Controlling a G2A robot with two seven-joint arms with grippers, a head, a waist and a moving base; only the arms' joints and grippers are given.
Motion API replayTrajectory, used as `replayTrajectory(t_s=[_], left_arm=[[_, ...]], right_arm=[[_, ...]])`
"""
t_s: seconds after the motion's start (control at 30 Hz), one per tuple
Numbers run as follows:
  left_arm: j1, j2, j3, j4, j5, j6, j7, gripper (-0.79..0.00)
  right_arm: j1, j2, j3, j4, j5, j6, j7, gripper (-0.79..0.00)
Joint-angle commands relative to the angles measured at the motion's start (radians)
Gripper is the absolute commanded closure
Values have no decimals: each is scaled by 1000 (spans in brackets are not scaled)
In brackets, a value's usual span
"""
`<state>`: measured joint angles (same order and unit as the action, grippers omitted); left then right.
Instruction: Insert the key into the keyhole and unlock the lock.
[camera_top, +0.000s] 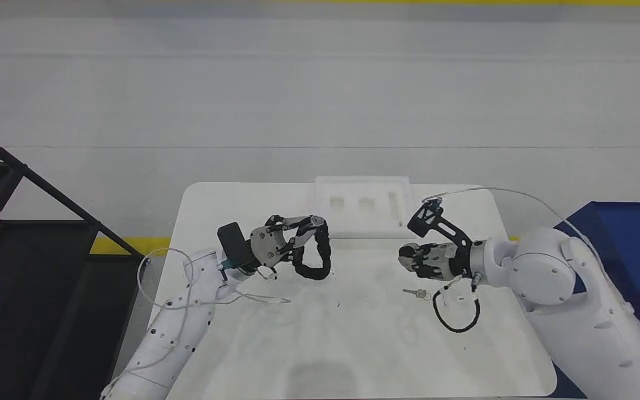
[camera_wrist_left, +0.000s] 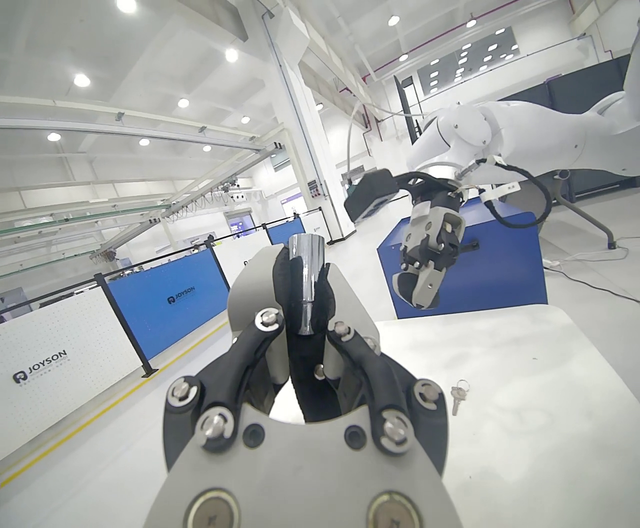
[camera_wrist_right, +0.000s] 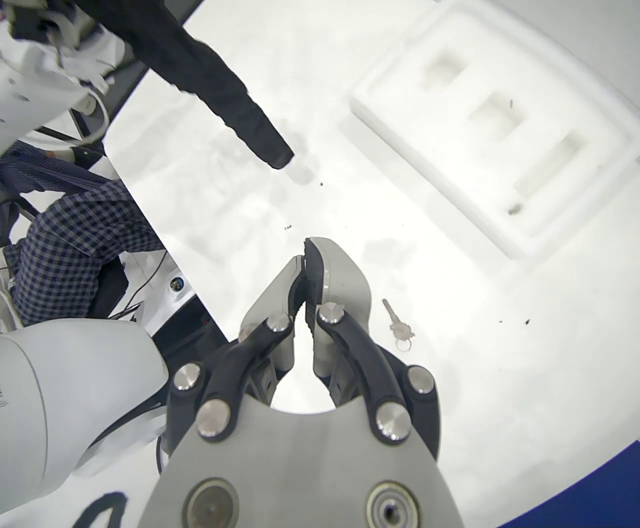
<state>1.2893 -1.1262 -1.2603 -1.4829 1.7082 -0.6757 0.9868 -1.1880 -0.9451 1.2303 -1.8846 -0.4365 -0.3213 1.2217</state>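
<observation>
My left gripper (camera_top: 310, 230) hovers over the table's left half, shut on the lock (camera_wrist_left: 305, 280). The lock is a chrome cylinder on a black cable (camera_top: 322, 262) that loops down beside the fingers. In the left wrist view the cylinder stands between the pads (camera_wrist_left: 327, 285), its end face pointing up. The small silver key (camera_top: 415, 293) with its ring lies flat on the table (camera_top: 350, 340), right of centre. My right gripper (camera_wrist_right: 304, 260) is shut with nothing in it, well above the table and off to one side of the key (camera_wrist_right: 397, 322). The cable's loop shows beyond it.
A white foam tray (camera_top: 362, 205) with three recesses sits at the table's back edge, behind both grippers. A blue box (camera_top: 610, 225) stands off the table's right side. The table's front half is bare.
</observation>
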Motion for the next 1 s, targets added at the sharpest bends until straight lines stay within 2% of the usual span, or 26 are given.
replayTrajectory(t_s=[0.0, 0.13, 0.3, 0.97], left_arm=[[2, 10, -25, -12, 24, -29, -4, 0], [5, 21, -54, -12, 23, -59, 1, 0], [8, 26, -46, -14, 14, -86, -8, 0], [3, 29, -44, 4, -20, -107, 5, 0]], right_arm=[[-21, 6, 5, 1, -27, -6, 23, 0], [-60, 17, 10, 5, -117, -5, 68, 0], [-91, 26, 2, 2, -223, 6, 98, 0], [-91, 27, -21, -7, -204, 2, 108, 0]])
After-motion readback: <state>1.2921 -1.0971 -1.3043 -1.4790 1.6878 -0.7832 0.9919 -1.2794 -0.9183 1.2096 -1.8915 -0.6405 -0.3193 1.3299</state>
